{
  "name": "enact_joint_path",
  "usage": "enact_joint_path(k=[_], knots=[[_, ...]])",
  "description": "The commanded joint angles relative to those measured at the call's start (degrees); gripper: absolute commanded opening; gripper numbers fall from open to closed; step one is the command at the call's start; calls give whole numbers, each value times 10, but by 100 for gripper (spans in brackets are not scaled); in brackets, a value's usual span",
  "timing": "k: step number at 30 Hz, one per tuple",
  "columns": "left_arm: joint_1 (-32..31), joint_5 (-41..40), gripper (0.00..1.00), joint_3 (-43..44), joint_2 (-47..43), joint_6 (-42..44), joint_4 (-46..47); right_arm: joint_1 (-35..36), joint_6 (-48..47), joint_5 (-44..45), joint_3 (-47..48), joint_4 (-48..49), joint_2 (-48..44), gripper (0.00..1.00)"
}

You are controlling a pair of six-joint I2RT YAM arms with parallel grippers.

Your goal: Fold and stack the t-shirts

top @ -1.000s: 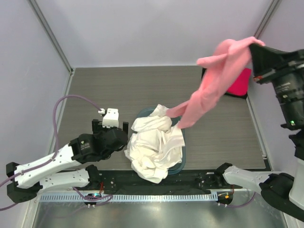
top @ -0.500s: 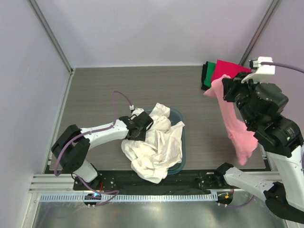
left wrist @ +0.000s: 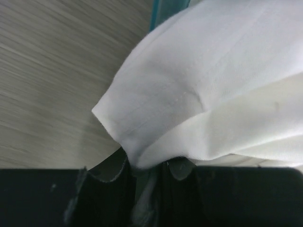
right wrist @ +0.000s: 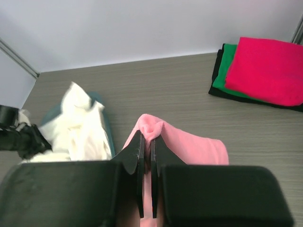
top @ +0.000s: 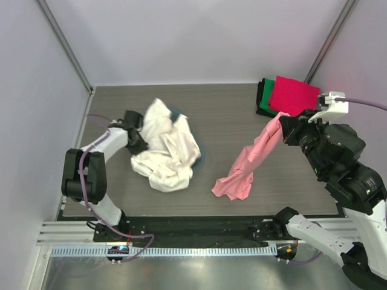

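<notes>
Where the right jaws press together, they pinch a fold of the salmon-pink cotton t-shirt [right wrist: 189,151]. It trails from them in a long drape, and its lower end lies bunched on the grey wood-grain desk [top: 230,115], right of centre. Beyond these jaws, in the far right corner, sits a stack of folded t-shirts: the magenta-red folded t-shirt [top: 294,95] on top, the green folded t-shirt [top: 266,96] under it and the black folded t-shirt [right wrist: 216,71] at the bottom.

The left jaws are clamped on a hemmed edge of the crumpled heap of cream-white cotton t-shirts [left wrist: 213,71], at the heap's left side. The heap lies on the left half of the desk, well apart from the pink shirt. It covers most of the teal-blue plastic tub [left wrist: 163,9], of which only bits of rim show.
</notes>
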Motion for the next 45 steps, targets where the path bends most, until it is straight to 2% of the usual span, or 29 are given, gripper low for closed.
enact_joint_path(k=[1,2,7,10,15,17,19,20,21,22,24,27,30,31,33,34,37,39,40,41,44,45], knots=[[123,43,0,21,31,-55,-24,-1,25,-16,-22,30,1,1],[170,56,0,55,45,-67,-23,-1,30,-19,-27,31,0,1],[253,139,0,201,169,-188,-30,-1,58,-64,-87,44,-6,1],[263,134,0,322,251,-228,-38,-1,78,-87,-122,48,-6,1],[272,151,0,544,372,-358,-51,-1,100,-123,-189,70,-14,1],[269,149,1,603,422,-376,-51,-1,103,-130,-205,81,-9,1],[266,155,24,658,440,-387,-57,-1,105,-144,-214,95,1,1],[266,161,40,661,441,-387,-51,-2,106,-149,-216,102,8,1],[266,187,66,660,437,-383,-42,-1,106,-163,-216,109,24,1],[266,199,76,643,431,-380,-40,-1,106,-175,-213,130,34,1],[270,243,84,607,388,-368,-21,-1,111,-215,-206,158,71,1],[279,272,87,501,293,-358,14,-1,129,-286,-145,206,130,1],[293,278,88,438,200,-327,6,4,144,-363,-16,226,222,1],[296,272,89,431,179,-307,-4,5,148,-390,73,221,267,1],[306,265,89,430,122,-282,-43,6,168,-406,164,210,306,1],[307,255,89,433,105,-266,-57,6,176,-408,250,189,334,1],[309,240,89,451,50,-215,-113,6,188,-387,366,138,358,1],[309,232,89,448,24,-186,-145,5,186,-311,367,110,327,1],[309,228,89,432,-3,-178,-148,5,188,-280,320,105,301,1],[309,226,89,417,-19,-161,-151,4,194,-184,284,99,247,1],[308,225,89,347,-82,-139,-147,-2,227,-63,125,51,162,1],[308,223,88,329,-97,-121,-146,-3,238,-12,81,21,109,11]])
